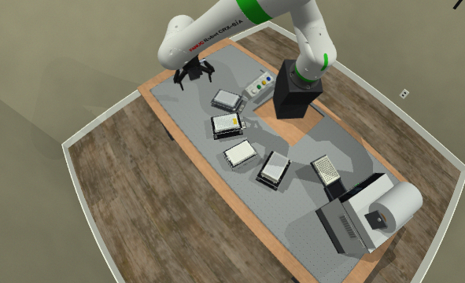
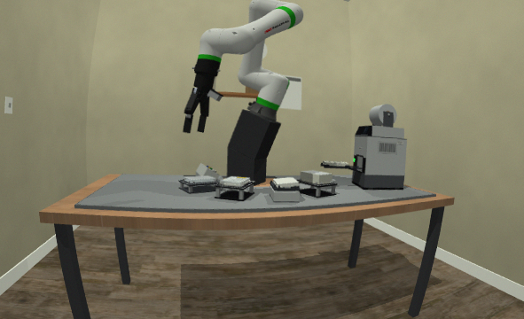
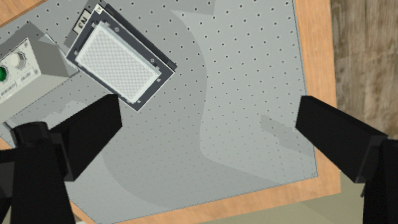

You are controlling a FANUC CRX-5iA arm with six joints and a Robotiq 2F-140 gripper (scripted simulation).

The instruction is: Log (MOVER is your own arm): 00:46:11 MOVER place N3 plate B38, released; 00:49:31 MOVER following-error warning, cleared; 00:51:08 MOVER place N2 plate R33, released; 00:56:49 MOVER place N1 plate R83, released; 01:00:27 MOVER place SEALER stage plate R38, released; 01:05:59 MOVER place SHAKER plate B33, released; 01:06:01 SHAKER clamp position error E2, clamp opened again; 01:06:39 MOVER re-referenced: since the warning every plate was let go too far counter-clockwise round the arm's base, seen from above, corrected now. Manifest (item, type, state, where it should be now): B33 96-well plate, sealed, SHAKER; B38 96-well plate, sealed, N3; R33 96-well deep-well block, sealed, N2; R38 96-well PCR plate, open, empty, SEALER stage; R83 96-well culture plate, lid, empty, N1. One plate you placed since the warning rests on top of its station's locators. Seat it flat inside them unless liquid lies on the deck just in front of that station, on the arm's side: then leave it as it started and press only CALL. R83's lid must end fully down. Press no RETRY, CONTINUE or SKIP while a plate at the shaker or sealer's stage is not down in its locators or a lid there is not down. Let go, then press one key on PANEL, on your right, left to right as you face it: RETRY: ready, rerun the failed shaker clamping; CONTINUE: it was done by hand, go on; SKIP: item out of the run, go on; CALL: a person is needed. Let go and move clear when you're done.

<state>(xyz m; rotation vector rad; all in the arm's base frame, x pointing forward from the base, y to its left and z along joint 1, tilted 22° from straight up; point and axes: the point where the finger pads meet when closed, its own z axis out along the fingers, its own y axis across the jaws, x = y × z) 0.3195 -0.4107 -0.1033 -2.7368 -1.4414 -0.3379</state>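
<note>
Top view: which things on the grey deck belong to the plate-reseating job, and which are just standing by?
Job:
- open black pincer
- five white well plates, e.g. yellow-marked one
- grey key panel with coloured buttons
- grey sealer machine with white roll

Bystanders:
- wooden table
- white wall socket
</note>
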